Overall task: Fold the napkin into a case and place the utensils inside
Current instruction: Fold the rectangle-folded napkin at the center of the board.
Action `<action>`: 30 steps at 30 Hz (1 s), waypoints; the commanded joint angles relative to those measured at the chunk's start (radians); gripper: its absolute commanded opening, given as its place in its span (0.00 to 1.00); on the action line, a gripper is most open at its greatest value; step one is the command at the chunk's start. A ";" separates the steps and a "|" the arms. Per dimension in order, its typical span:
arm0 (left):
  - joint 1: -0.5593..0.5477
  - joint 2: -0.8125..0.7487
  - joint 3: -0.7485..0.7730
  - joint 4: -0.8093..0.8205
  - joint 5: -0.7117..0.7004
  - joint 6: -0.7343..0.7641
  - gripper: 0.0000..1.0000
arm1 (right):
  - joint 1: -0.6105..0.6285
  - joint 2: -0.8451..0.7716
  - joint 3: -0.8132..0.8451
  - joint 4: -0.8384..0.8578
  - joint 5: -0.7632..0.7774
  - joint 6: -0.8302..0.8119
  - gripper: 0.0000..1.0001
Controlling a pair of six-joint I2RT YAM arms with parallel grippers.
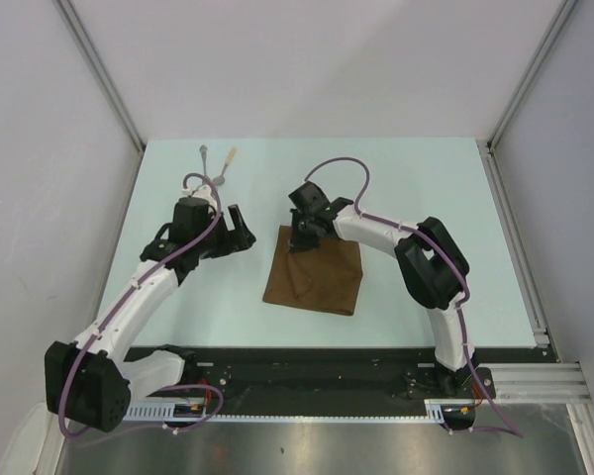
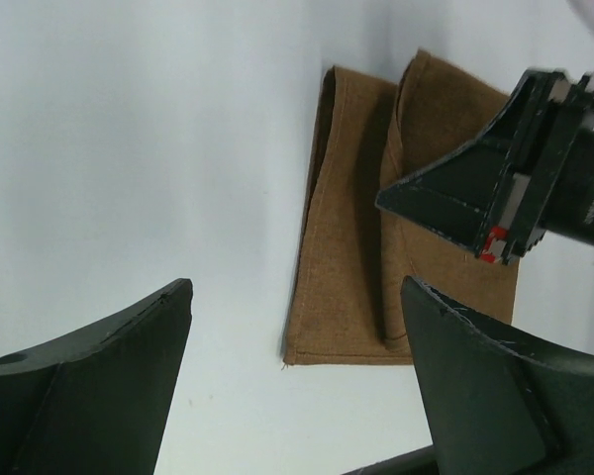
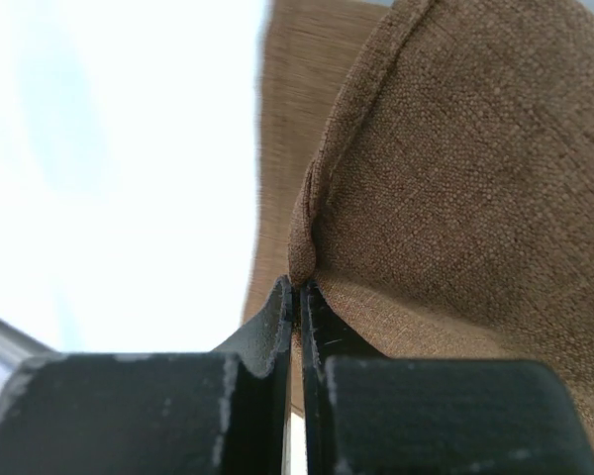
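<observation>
Jaws of my right gripper (image 3: 297,282) are pressing together on the left edge of the napkin's upper layer, partway along it. The right wrist view is showing the cloth bunching into a small ridge right at the tips. Jaws of my left gripper (image 1: 242,232) are standing fully spread and gripping nothing. They are hovering over bare table (image 1: 426,198) just left of the cloth, not touching it.

Napkin position: lying near the centre of the overhead frame, already doubled. The left wrist view is showing one layer lapping over another, with a crease running along the cloth. The outline is reading closer to square than to a narrow strip, so I am not calling a long axis.

Key relation: the pinched edge is inside the napkin's outline in the overhead frame, so a strip of the lower layer is lying to the left of my right tips. I am judging that the next fold calls for drawing this edge a little toward the left.

Utensils (image 1: 216,163) are lying together at the upper left of the overhead frame, well apart from the napkin. My left arm is sitting nearer to them than my right.
</observation>
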 commanded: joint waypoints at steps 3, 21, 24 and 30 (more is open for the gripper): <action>0.006 0.064 -0.030 0.066 0.100 -0.012 0.89 | 0.001 0.048 0.051 0.081 -0.093 0.054 0.00; 0.006 0.067 -0.016 0.063 0.106 -0.005 0.89 | -0.026 0.107 0.038 0.144 -0.159 0.088 0.00; 0.006 0.069 -0.016 0.064 0.109 -0.005 0.89 | -0.030 0.117 0.037 0.149 -0.165 0.090 0.00; 0.006 0.068 -0.013 0.064 0.114 -0.001 0.89 | -0.034 0.106 0.029 0.160 -0.186 0.076 0.16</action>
